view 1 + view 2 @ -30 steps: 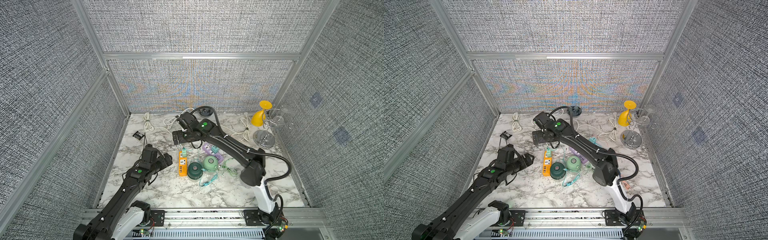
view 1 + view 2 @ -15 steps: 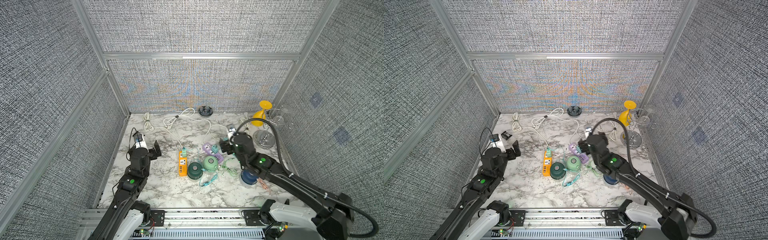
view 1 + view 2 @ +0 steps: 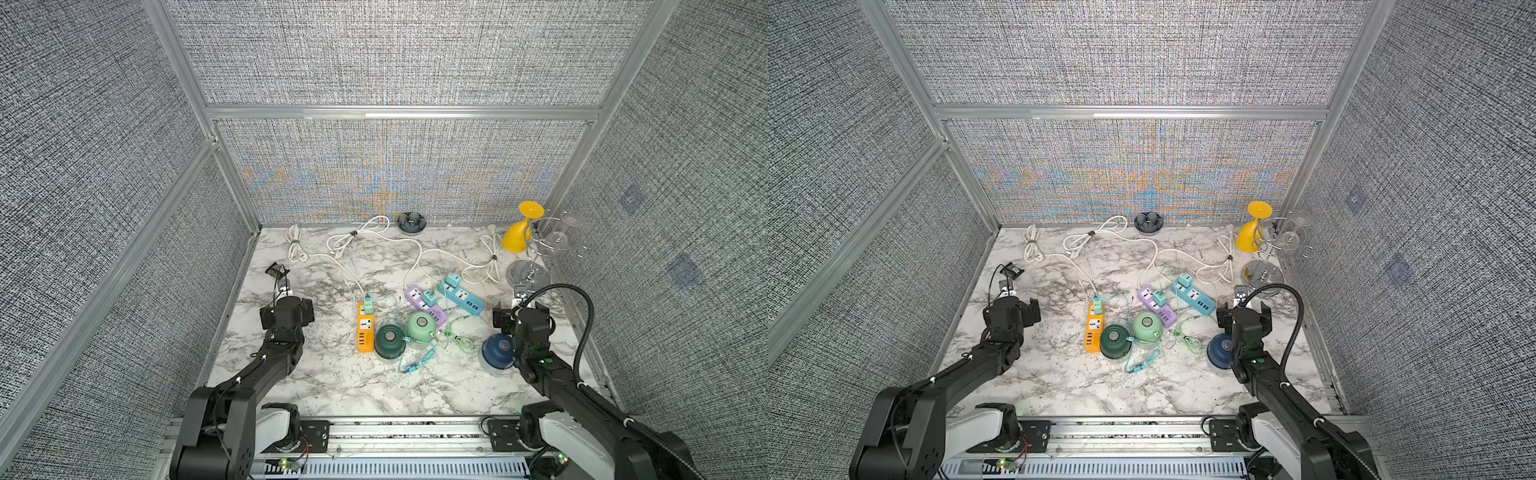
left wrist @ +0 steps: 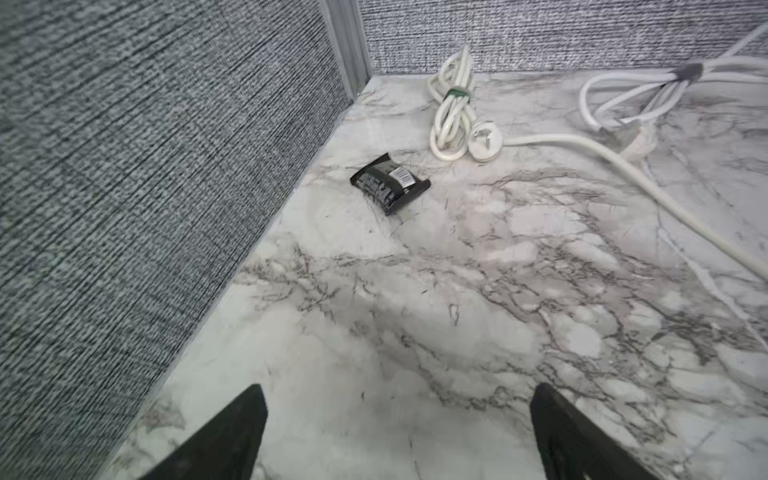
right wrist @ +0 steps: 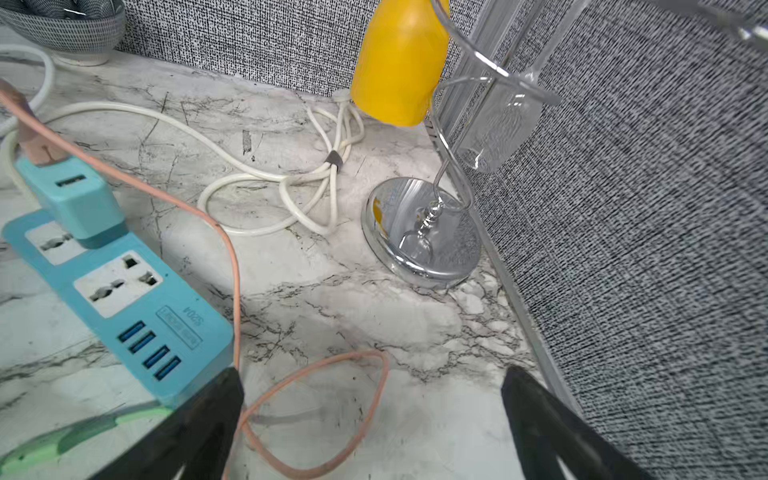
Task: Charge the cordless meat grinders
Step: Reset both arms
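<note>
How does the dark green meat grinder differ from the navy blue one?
The dark green grinder stands close beside the orange power strip and the mint green grinder; the navy blue grinder stands apart, partly hidden by the right arm. A teal cable ends at the dark green one's side; for the navy one I cannot tell. Both are upright domes with a round silver button.
</note>
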You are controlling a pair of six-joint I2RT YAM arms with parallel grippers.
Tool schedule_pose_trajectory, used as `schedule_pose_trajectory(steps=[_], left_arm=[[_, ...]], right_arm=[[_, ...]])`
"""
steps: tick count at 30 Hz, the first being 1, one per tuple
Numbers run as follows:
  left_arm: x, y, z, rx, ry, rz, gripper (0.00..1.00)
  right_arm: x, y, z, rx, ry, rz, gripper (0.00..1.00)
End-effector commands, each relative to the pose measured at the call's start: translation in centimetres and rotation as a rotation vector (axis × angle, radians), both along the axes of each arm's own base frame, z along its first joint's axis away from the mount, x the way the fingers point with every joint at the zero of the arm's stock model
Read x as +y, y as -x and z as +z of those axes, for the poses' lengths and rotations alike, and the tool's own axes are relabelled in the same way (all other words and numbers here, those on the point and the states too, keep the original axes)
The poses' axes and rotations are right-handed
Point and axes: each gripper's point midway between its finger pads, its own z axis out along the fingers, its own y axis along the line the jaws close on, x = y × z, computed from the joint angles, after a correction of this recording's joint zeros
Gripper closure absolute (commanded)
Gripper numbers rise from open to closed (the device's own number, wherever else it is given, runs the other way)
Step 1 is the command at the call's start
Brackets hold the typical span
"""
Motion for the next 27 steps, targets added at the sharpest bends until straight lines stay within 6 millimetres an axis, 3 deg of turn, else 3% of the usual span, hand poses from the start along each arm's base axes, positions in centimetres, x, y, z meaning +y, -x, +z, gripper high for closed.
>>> schedule_pose_trajectory(steps=[1,3,7,9,11,13,14,17,27], left_arm=[[-1.1,-2.7,2.8,-0.144,0.001,-0.102,0.01],[-1.1,-3.5,2.5,-0.162,0.054,-0.122,0.01],[-1.4,-4.4,0.1,-0.185,0.079,-0.149,0.01],[-1.1,-4.6,0.1,-0.184,0.09,-0.141,0.01],[-1.0,-4.6,-0.1,-0.148,0.099,-0.139,0.01],[-1.0,-4.7,0.0,-0.158,0.099,-0.139,0.01],[-1.0,-4.7,-0.1,-0.15,0.098,-0.137,0.01],[-0.9,-4.7,-0.1,-0.15,0.098,-0.137,0.01],[-0.9,-4.7,-0.2,-0.149,0.097,-0.135,0.01]], right_arm=[[1.3,-1.7,1.2,-0.129,-0.096,0.095,0.01],[1.7,-2.4,0.1,-0.13,-0.119,0.126,0.01],[3.8,-4.7,-0.7,-0.144,-0.158,0.243,0.01],[4.4,-5.6,-2.5,-0.101,-0.153,0.27,0.01],[4.2,-6.6,-3.1,-0.132,-0.149,0.259,0.01],[3.7,-7.2,-4.0,0.015,-0.17,0.216,0.01],[3.4,-8.0,-3.7,-0.017,-0.177,0.206,0.01],[1.8,-8.0,-4.1,0.026,-0.197,0.104,0.01],[1.7,-7.9,-3.8,-0.03,-0.171,0.098,0.01]])
